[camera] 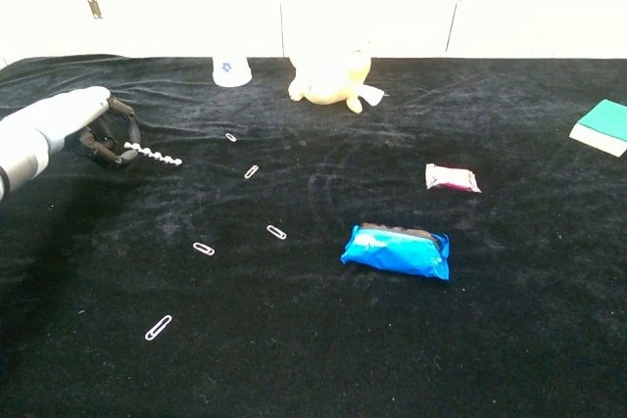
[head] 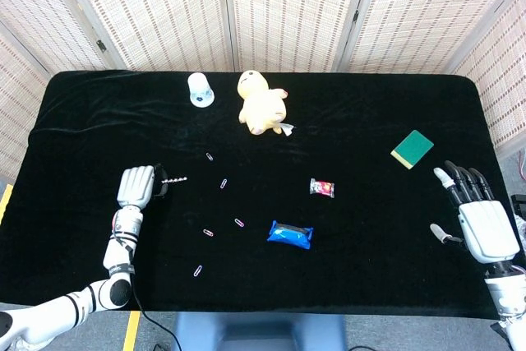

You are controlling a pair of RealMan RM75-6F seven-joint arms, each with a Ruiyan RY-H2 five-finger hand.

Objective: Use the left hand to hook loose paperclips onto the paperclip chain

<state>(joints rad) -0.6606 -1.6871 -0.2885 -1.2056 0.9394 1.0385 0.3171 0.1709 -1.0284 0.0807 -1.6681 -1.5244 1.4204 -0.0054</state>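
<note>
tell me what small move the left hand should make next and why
Probably lift the paperclip chain higher, clear of the nearest loose paperclip. The left hand holds one end of the chain, and its free end points toward that clip without touching it. Several other clips lie loose on the black cloth, so nothing is being hooked yet. The right hand is idle, fingers apart.

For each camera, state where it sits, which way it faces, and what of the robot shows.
Head view: high above the near edge, looking steeply down on the black cloth table; left hand holding the silver paperclip chain, and open right hand.
Chest view: low at the near edge, looking across the table; only the left hand.
Shared: chain, yellow plush duck, blue snack packet.
</note>
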